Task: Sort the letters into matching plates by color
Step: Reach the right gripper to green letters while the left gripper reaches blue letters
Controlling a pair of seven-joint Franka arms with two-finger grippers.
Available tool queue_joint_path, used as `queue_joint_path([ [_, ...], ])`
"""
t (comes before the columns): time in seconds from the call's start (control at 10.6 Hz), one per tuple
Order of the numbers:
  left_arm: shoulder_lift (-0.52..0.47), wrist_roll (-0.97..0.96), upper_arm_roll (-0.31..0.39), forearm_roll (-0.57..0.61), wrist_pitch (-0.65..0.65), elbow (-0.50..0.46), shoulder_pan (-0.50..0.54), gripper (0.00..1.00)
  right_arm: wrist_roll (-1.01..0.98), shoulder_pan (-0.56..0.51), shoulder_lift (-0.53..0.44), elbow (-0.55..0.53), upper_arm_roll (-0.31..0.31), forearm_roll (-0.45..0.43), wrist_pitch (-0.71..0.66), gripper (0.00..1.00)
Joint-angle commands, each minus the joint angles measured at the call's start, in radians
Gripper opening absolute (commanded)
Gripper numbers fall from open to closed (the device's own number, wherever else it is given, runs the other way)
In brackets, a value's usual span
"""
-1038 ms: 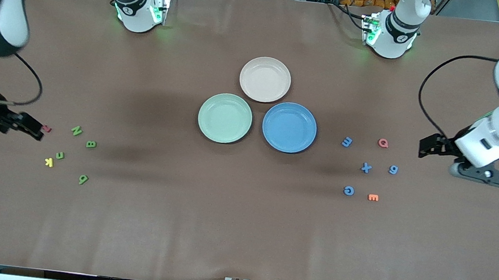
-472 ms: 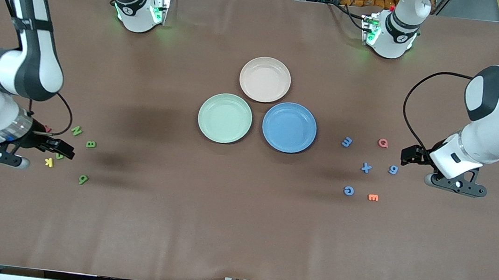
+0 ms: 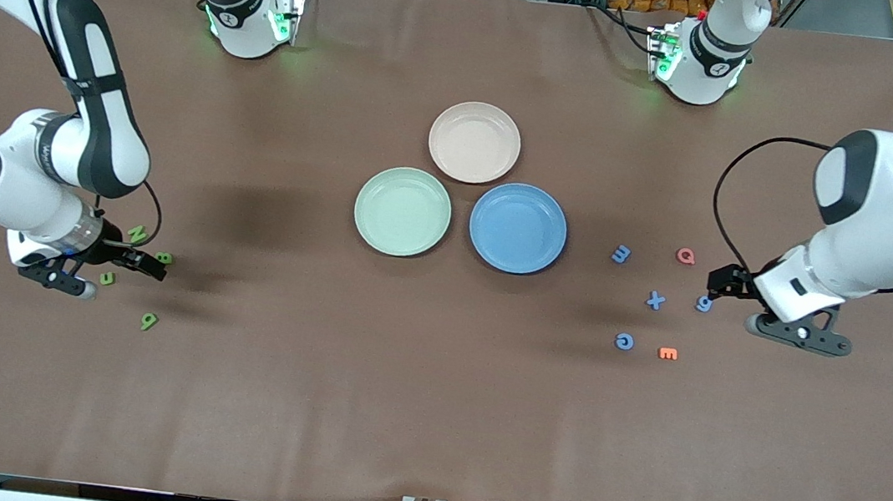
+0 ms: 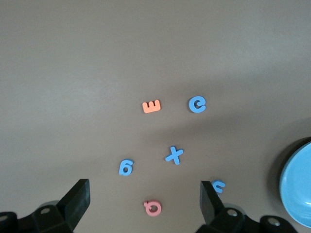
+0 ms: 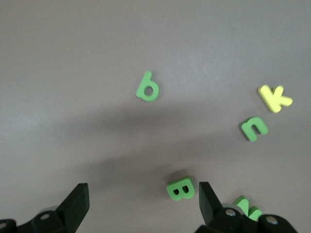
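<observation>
Three plates sit mid-table, touching or nearly so: mint green plate [image 3: 402, 211] toward right arm's end, blue plate [image 3: 518, 228] beside it toward left arm's end, beige-pink plate [image 3: 475, 142] farther from front cam than both; all three hold nothing. Green letters cluster at right arm's end: N [image 3: 136, 233], B [image 3: 163, 258], u [image 3: 107, 277], 6 [image 3: 148, 321]; the N partly covered by arm and cable in front view, partly hidden by a finger in right wrist view. Yellow k [image 5: 275, 98] shows in right wrist view only; in front view the arm hides it. Right gripper [image 3: 146, 266] low over the green cluster, jaws wide, nothing held, B [image 5: 180, 188] just by one finger. Blue ones at left arm's end: m-like piece [image 3: 621, 254], x [image 3: 655, 300], 9 [image 3: 704, 303], c-like piece [image 3: 624, 341]; orange E [image 3: 667, 354] and red-pink Q [image 3: 686, 256] lie mixed among them. Left gripper [image 3: 722, 280] high, just beside the 9, jaws wide, empty. In left wrist view the m-like piece is half hidden by a finger [image 4: 209, 201], blue plate cut off at edge. Tiny label on right arm's wrist unreadable.
</observation>
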Motion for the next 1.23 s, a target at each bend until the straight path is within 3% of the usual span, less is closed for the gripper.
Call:
queue_joint_path([
  [0.0, -0.012, 0.125, -0.027, 0.025, 0.137, -0.158, 0.005, 1.00, -0.002, -0.003, 0.053, -0.011, 0.006, 0.018, 0.020, 1.00],
  [0.38, 0.075, 0.142, -0.054, 0.117, 0.183, -0.183, -0.005, 1.00, -0.002, -0.013, 0.116, -0.012, 0.004, 0.018, 0.032, 1.00],
  [0.76, 0.135, 0.141, -0.064, 0.175, 0.371, -0.289, -0.024, 1.00, -0.012, -0.027, 0.128, -0.068, 0.003, 0.006, 0.079, 1.00],
  [1.13, 0.239, 0.138, -0.064, 0.261, 0.434, -0.277, -0.026, 1.00, -0.012, -0.029, 0.121, -0.077, 0.003, 0.000, 0.080, 1.00],
])
